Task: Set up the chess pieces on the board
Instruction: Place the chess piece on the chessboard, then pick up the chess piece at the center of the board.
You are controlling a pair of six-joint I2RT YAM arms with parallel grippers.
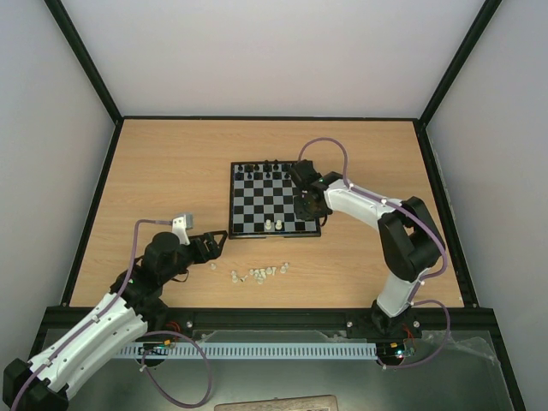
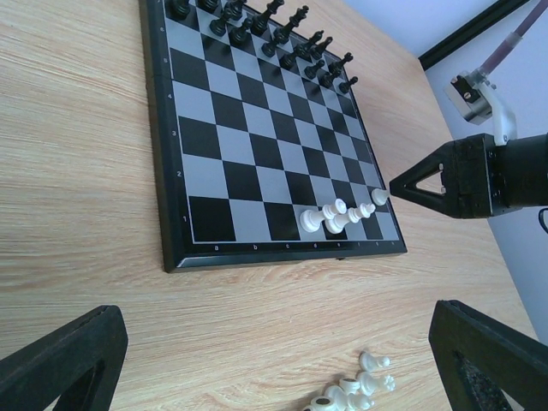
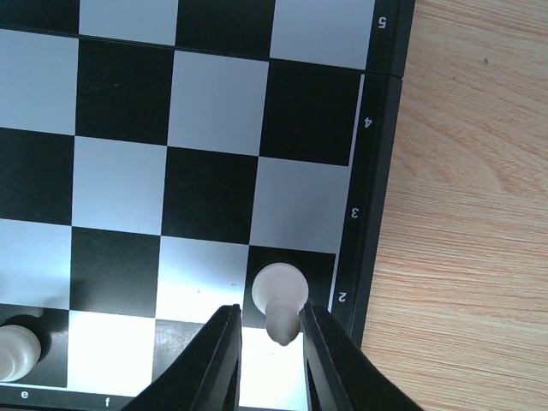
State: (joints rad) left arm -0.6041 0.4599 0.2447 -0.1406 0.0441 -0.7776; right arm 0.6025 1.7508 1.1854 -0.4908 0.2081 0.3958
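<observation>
The board (image 1: 257, 205) lies mid-table, with black pieces (image 1: 261, 169) along its far rows. My right gripper (image 1: 306, 205) hangs over the board's near right corner. In the right wrist view its jaws (image 3: 270, 321) stand slightly parted around a white pawn (image 3: 280, 295). The pawn is upright on a black square beside the "2" mark, and a gap shows at the left finger. A few more white pieces (image 2: 336, 212) stand on the near row. Several loose white chess pieces (image 1: 261, 272) lie on the table before the board. My left gripper (image 1: 218, 235) is open and empty, left of them.
The wooden table (image 1: 154, 188) is ringed by a black frame, with white walls beyond. A single white piece (image 1: 213, 266) lies apart, close to the left gripper. In the left wrist view the loose pieces (image 2: 351, 390) lie near its right finger (image 2: 492, 351).
</observation>
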